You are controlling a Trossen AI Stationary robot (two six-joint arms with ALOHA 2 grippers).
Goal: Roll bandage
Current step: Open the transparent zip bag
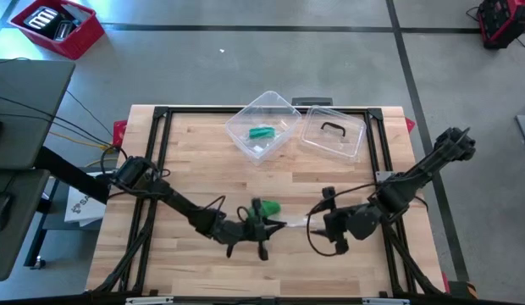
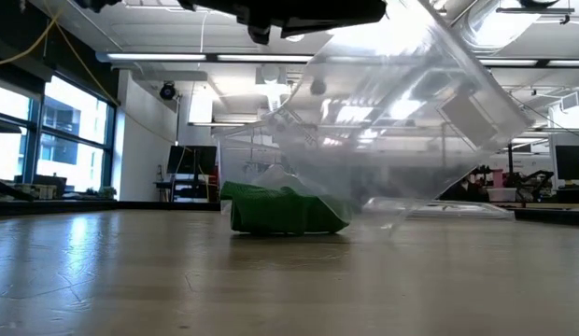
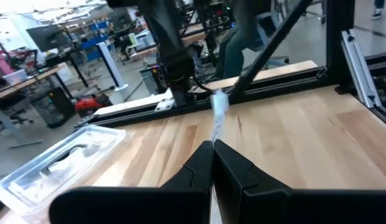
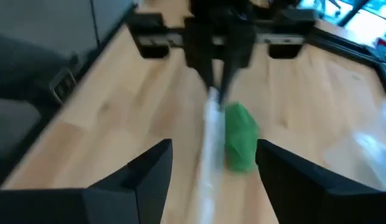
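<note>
Left claw [image 3: 211, 149] pressed shut, pinching the white bandage strip [image 3: 219, 115]; green roll [image 1: 268, 207] just beside it. Right claw [image 4: 211, 165] spread, strip running between its 2 fingers, apparently loose. Rolling barely begun; most remains.

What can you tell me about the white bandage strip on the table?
The strip is a thin, pale, gauze-like band, stretched straight above the wooden table between the two arms. The left claw is shut on one end. The other end reaches toward the right claw, which stands open around it. A green roll lies right beside the strip; whether they touch is unclear.
</note>
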